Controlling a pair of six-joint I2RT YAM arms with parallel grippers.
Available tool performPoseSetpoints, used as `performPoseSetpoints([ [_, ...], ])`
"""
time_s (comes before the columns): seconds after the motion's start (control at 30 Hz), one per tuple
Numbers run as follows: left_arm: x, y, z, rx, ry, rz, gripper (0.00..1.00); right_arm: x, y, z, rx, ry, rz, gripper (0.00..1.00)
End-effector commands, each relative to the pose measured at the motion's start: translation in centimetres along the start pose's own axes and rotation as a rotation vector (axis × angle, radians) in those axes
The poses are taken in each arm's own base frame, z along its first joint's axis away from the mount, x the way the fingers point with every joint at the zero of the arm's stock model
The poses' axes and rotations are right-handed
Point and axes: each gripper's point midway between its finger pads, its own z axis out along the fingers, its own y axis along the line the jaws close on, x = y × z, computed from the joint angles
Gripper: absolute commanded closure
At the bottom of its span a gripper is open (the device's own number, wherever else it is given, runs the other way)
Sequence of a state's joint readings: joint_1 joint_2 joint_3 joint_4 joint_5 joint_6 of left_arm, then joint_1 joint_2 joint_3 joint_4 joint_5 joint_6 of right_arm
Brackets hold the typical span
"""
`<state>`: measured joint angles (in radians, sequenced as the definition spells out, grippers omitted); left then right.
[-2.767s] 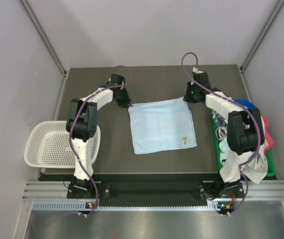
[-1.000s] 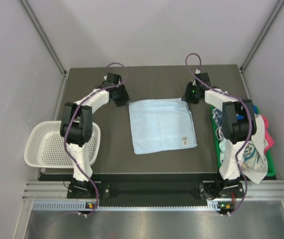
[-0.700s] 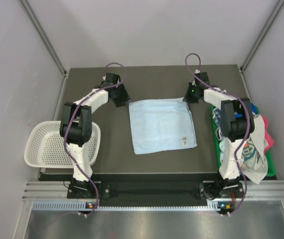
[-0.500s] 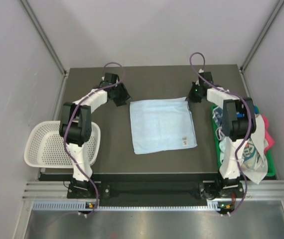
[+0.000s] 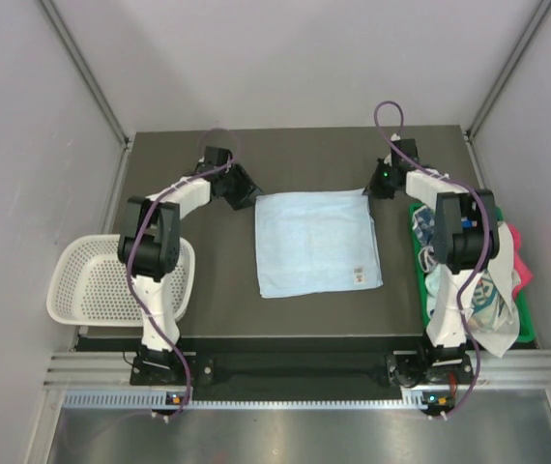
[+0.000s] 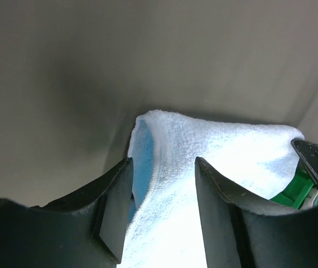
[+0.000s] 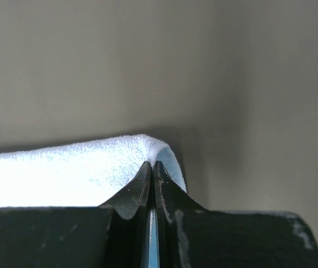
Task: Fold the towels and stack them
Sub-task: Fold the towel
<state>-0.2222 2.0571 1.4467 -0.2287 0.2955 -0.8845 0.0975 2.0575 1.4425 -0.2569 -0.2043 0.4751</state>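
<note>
Two far corners of the towel (image 5: 316,242) are targeted for folding: one clamped in the shut right gripper (image 7: 152,167), one straddled by the open left gripper (image 6: 163,167).

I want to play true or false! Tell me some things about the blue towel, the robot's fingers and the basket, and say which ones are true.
1. The pale blue towel lies spread flat on the table. True.
2. The right fingers are wide open. False: they are pinched shut on the towel's far right corner.
3. The left fingers are open, one on each side of the towel's far left corner. True.
4. The white basket is full of towels. False: no towel shows in it; the other towels are piled on the green tray at the right.
</note>
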Motion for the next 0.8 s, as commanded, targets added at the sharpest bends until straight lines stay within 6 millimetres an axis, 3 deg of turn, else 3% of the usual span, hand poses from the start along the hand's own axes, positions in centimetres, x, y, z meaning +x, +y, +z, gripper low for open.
performPoseSetpoints([
  [0.0,-0.4,-0.4,0.3,0.031,-0.016,-0.038,0.47,-1.9,0.8,0.0,-0.025,-0.036,-0.002,1.0],
  [0.43,-0.4,-1.4,1.8,0.104,0.006,-0.091,0.48,-1.9,0.7,-0.1,-0.024,-0.037,-0.003,1.0],
  [0.77,-1.1,-1.5,2.6,0.108,-0.007,-0.089,0.62,-1.8,0.6,0.1,-0.022,-0.033,-0.003,1.0],
])
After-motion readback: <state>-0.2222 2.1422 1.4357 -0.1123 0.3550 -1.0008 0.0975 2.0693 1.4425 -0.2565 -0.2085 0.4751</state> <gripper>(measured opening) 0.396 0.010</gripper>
